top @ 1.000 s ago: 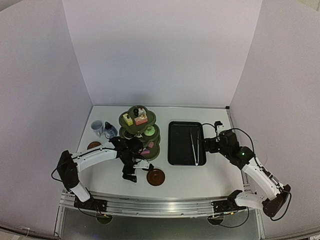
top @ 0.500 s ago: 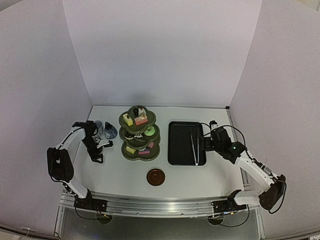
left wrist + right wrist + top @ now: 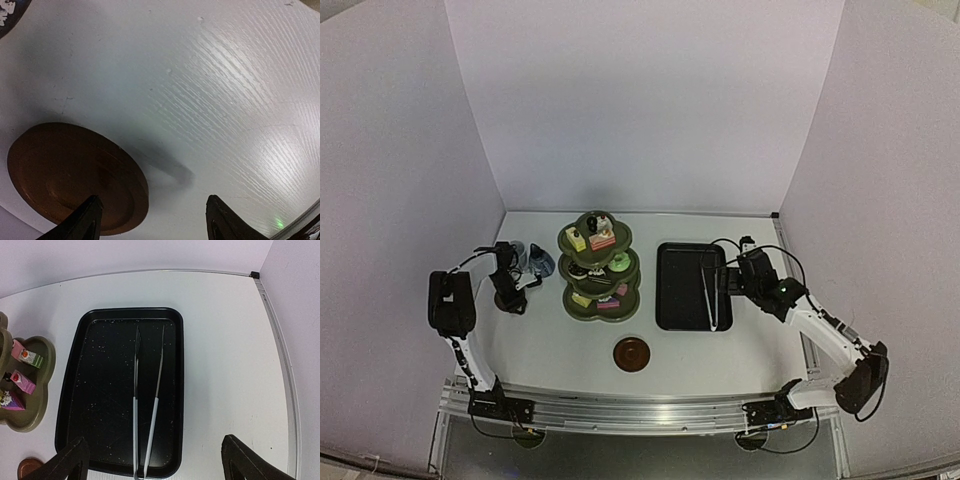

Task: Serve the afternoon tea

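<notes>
We've got a white wood-grain table boxed in by pale lilac walls on three sides. The olive-green three-tier stand sits mid-table, with small cakes on its tiers. The pale cup and dark-blue pot are just left of it. One brown saucer lies near the front edge. A second saucer lies under the left gripper, whose jaws are apart with nothing between them. The right gripper is spread wide above the black tray, which holds thin tongs.
</notes>
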### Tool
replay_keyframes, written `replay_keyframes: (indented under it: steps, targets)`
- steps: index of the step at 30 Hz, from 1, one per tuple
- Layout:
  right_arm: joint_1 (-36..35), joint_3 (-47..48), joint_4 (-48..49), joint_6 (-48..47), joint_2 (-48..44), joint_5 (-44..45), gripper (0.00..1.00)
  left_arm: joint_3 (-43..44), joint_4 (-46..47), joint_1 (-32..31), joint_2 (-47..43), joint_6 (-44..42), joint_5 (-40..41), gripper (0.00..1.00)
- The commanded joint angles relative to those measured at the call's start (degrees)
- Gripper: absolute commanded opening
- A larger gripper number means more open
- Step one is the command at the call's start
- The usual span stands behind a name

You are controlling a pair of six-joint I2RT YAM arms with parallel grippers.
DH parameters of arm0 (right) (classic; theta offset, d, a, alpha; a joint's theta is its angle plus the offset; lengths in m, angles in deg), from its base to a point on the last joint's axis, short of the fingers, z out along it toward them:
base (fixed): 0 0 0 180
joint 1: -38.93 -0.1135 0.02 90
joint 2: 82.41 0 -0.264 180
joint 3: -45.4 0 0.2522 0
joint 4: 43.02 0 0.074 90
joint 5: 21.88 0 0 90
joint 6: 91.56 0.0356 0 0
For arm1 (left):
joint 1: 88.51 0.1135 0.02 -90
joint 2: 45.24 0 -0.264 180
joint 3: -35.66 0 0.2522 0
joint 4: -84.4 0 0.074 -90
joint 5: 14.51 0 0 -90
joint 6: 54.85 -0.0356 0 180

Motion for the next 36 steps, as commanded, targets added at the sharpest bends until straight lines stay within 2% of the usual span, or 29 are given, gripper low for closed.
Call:
replay_keyframes:
  steps: [1, 8, 12, 16, 21, 23, 28, 31, 36]
  targets:
    - [-0.4, 2.6, 0.9, 1.5, 0.2, -0.6, 0.88, 2.2, 4.2, 0.3, 1.3, 0.2, -0.2, 0.72]
    - [-0.4, 0.9, 0.9, 4.3, -1.9, -0.1, 0.87, -1.1, 6.4, 0.9, 2.7, -0.4, 1.2, 0.68]
    - [-0.4, 0.1, 0.9, 5.4, -3.1, -0.5, 0.87, -2.3, 6.2, 0.9, 3.3, 0.0, 0.1, 0.56]
    - [-0.4, 0.1, 0.9, 5.8, -4.0, -0.9, 0.86, -2.9, -0.5, 0.9, 1.7, -1.2, -6.9, 0.50]
    - [-0.4, -0.5, 0.9, 6.7, -5.1, -1.5, 0.86, -10.6, -12.7, -0.9, -6.4, -11.8, -16.8, 0.52]
    - [-0.4, -0.9, 0.9, 7.1, -5.5, -1.5, 0.86, -15.5, -12.9, -4.8, -10.7, -14.7, -16.1, 0.53]
    - [-0.4, -1.9, 0.9, 8.9, -6.9, -2.0, 0.85, -27.7, -1.4, -18.1, -20.4, -13.1, -12.0, 0.56]
    - [-0.5, -2.2, 0.8, 9.3, -8.0, -2.5, 0.85, -29.5, 3.1, -24.6, -21.9, -11.5, -10.6, 0.57]
    - [-0.4, -3.5, 0.7, 10.8, -10.5, -2.4, 0.85, -27.9, 5.5, -31.9, -20.8, -9.1, -11.8, 0.57]
